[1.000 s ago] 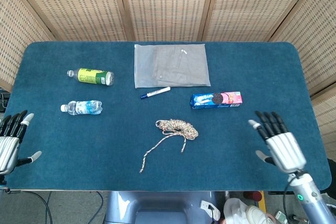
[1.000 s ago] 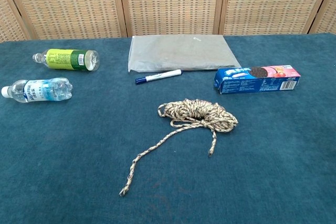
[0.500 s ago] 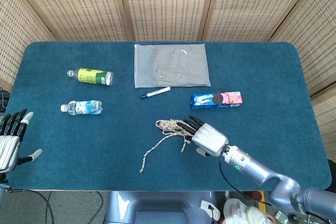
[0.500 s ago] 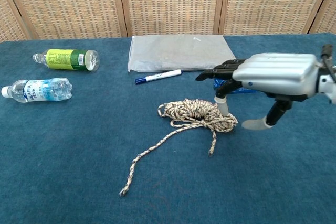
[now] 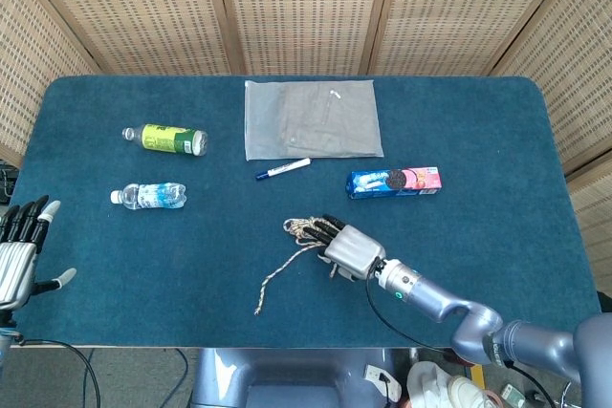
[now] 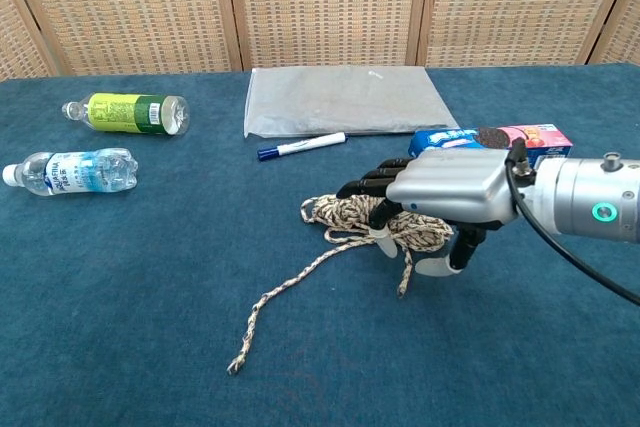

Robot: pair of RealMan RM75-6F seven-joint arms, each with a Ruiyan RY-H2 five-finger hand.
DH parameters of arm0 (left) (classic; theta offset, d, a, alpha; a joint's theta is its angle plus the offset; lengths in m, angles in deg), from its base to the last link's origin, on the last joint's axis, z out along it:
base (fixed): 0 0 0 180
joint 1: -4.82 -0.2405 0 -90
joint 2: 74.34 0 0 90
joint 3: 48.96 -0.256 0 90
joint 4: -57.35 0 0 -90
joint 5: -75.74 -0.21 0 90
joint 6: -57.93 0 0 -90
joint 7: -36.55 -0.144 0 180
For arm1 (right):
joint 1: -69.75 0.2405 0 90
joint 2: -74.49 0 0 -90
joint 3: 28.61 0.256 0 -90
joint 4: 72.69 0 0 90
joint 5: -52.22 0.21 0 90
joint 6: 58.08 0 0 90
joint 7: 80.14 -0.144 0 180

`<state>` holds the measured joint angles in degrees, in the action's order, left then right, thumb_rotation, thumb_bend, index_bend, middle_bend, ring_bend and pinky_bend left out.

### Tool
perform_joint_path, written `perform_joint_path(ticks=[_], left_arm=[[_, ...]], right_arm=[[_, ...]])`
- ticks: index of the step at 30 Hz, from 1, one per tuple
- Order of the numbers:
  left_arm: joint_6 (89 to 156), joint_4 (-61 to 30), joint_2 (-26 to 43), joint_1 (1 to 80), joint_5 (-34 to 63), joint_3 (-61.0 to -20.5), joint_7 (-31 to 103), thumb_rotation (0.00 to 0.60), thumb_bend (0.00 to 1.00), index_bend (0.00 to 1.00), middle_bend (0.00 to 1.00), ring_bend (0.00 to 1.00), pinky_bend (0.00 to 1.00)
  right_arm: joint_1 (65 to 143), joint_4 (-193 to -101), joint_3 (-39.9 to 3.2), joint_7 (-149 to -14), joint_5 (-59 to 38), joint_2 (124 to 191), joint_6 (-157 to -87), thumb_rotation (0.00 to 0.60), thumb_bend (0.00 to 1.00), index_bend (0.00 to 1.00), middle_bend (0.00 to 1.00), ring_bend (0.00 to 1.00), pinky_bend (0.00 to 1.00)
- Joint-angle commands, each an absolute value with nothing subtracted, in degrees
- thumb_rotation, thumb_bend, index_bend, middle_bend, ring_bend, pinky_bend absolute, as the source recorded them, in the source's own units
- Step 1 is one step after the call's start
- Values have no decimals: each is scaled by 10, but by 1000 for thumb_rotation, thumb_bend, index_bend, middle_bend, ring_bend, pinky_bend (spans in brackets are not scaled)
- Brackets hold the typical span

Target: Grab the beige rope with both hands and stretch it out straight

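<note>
The beige rope (image 5: pixel 304 228) lies in a loose coil near the table's middle, with one tail (image 6: pixel 290 282) trailing toward the front left. My right hand (image 5: pixel 349 247) is stretched flat over the right part of the coil (image 6: pixel 340 212). The right hand (image 6: pixel 450 187) has its fingers spread above the strands and its thumb beside them, gripping nothing. Part of the coil is hidden under it. My left hand (image 5: pixel 17 250) sits far off at the table's left front edge with its fingers apart and empty; only the head view shows it.
A green bottle (image 5: pixel 167 139) and a water bottle (image 5: pixel 148 196) lie at the left. A grey pouch (image 5: pixel 313 118) lies at the back, a blue marker (image 5: pixel 283 168) in front of it. A cookie box (image 5: pixel 394 182) sits right behind my right hand.
My right hand swept in from the table's right front edge and now lies over the coil, further left than half a second ago. The rope and left hand stayed put.
</note>
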<state>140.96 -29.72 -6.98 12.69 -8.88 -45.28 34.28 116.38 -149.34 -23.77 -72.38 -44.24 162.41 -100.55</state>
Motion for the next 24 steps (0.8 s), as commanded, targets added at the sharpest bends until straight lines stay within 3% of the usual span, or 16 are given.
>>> perform_joint_path(ticks=[1,24], left_arm=[[1407,-297,-68,128,-88,-453,339,600,0,0,0,0,0],[1412,-297,-69,126,-86,-454,340,600,0,0,0,0,0]], right_arm=[[1171,-1481,-241,-713,-427,1641,-994,600,340,459,0,0,0],[1180,-1457,-276,-705,-401,1664,-1009,600,341,510,0,0,0]])
